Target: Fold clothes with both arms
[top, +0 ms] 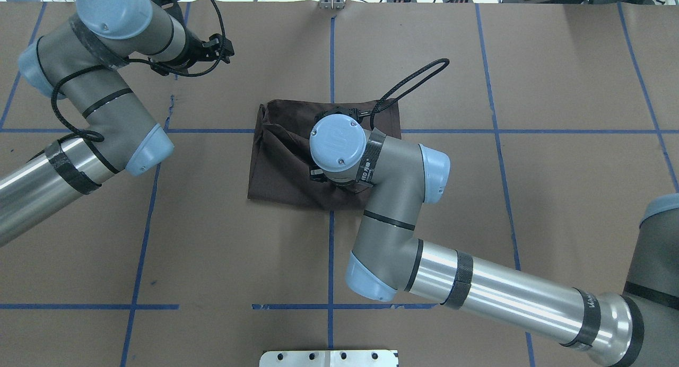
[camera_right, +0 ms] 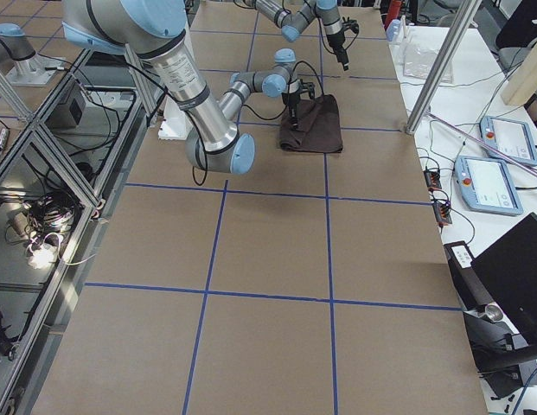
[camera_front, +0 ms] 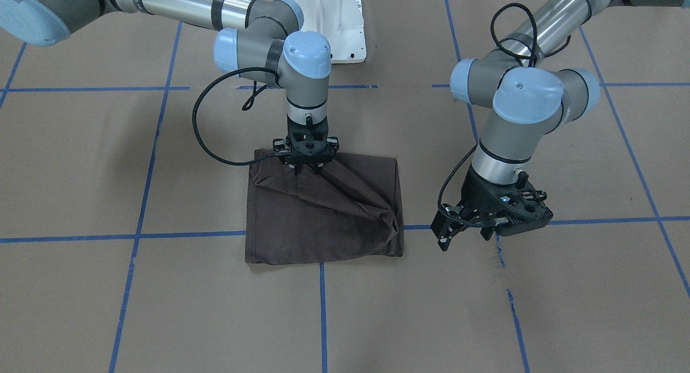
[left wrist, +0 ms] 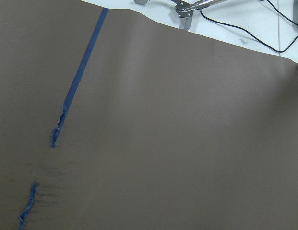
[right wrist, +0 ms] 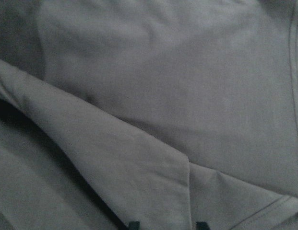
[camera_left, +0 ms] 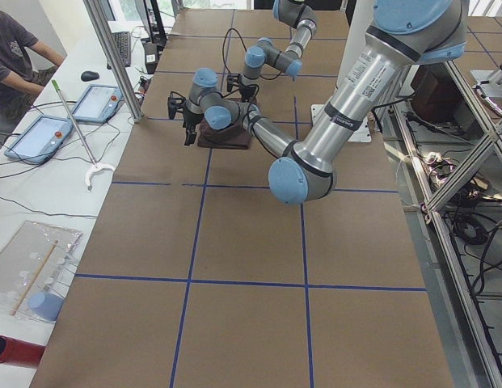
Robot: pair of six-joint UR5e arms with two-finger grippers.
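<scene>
The T-shirt [camera_front: 323,216] lies with its robot-side edge under the half-closed right tool [camera_front: 306,171]; the left tool [camera_front: 466,234], spread, hangs aside.

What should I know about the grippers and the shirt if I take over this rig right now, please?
Right gripper: half closed, tips slightly apart, down at the robot-side edge of the dark grey-brown thin-fabric T-shirt; no cloth seen pinched.
Left gripper: open, empty, over the brown paper-covered table beside the shirt, not touching it.
Done: shirt lies folded into a rough rectangle.
Left: top layer shows diagonal wrinkles toward one corner; probably smooth it, perhaps fold again.
</scene>
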